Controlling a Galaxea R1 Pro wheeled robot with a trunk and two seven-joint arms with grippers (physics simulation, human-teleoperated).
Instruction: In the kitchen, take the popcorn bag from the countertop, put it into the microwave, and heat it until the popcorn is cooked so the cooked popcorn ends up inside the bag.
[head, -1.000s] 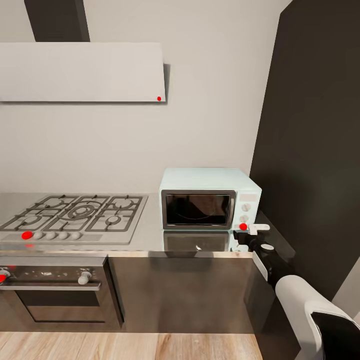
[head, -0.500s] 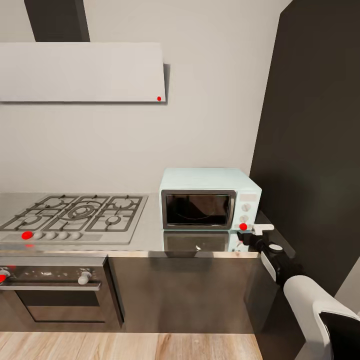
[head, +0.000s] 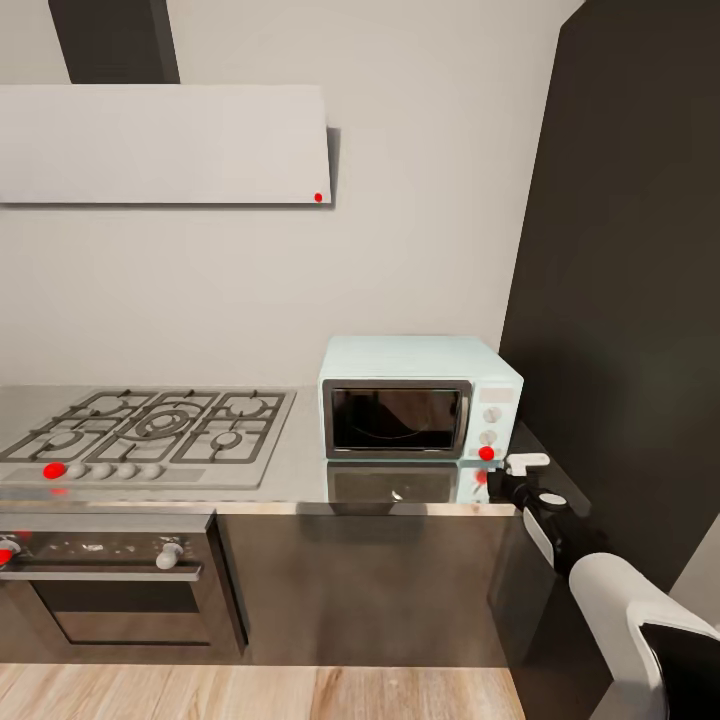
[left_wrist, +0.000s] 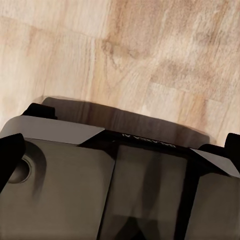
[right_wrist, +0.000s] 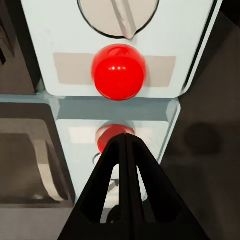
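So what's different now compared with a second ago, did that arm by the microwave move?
Yes: the right gripper has drawn back from the microwave's red light, sliding rightward and toward the robot along the countertop edge. Its fingers are closed together, holding nothing. The microwave door is shut as before, and the stove, hood and view have not shifted.

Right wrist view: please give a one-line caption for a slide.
Shut right pincer points at the red light on the pale-blue microwave.
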